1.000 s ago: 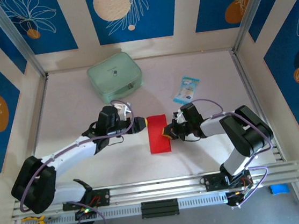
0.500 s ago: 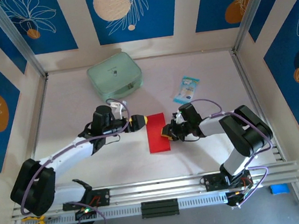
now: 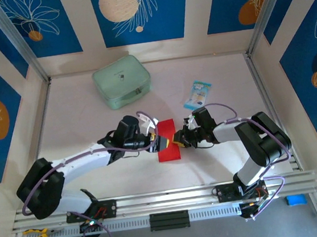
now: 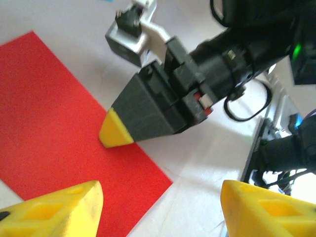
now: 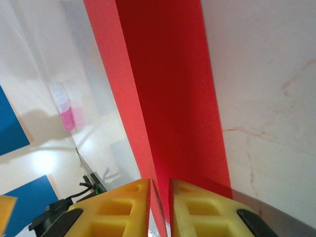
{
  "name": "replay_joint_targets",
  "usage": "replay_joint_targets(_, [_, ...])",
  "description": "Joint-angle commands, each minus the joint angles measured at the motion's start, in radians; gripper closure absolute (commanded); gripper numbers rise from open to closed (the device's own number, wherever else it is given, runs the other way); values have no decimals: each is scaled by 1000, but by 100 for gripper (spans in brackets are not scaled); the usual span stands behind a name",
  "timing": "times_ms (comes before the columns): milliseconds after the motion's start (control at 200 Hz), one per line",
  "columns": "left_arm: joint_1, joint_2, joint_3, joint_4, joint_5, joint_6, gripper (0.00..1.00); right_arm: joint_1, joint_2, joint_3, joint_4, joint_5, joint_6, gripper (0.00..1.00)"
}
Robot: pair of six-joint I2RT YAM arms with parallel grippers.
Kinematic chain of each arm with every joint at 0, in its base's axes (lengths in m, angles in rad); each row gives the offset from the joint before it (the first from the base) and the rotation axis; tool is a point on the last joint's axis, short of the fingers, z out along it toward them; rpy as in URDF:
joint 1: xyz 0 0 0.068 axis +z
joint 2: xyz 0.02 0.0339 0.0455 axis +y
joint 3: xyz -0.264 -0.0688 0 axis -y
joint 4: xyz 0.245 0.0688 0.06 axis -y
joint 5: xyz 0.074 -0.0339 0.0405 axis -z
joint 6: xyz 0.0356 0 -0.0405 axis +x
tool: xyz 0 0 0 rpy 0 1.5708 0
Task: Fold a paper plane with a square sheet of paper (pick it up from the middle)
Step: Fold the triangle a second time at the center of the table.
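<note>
The red sheet of paper [image 3: 169,147] lies mid-table as a folded rectangle. My right gripper [image 3: 178,138] meets its right edge. In the right wrist view the fingers [image 5: 133,207] are slightly apart around a thin red layer of the paper [image 5: 168,89], which runs away from them as a long creased strip. My left gripper [image 3: 159,140] hovers over the paper's left side. In the left wrist view it is open [image 4: 160,212], its yellow fingertips [image 4: 54,207] wide apart over the paper's corner [image 4: 54,113]. The right gripper's yellow tip [image 4: 116,132] rests on the paper's edge.
A pale green zip pouch [image 3: 121,81] sits at the back left. A small blue-white packet [image 3: 197,94] lies at the back right, just beyond the right arm. Aluminium rails [image 3: 168,200] run along the near edge, and patterned walls enclose the table.
My left gripper has swung right, from beside the paper's upper left corner to above its left side. The right gripper has stayed at the right edge.
</note>
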Motion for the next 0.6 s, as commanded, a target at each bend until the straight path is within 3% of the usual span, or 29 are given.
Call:
replay_joint_targets(0, [-31,9,27,-81,-88,80,39,-6,12,33,-14,-45,-29,82])
replay_joint_targets(175, [-98,14,32,-130,-196,135,37,-6,24,40,-23,-45,-37,83])
replay_joint_targets(380, [-248,73,105,-227,-428,249,24,-11,8,40,-40,-40,-35,86])
replay_joint_targets(595, [-359,158,185,-284,-591,338,15,-15,6,38,-41,-42,-27,86])
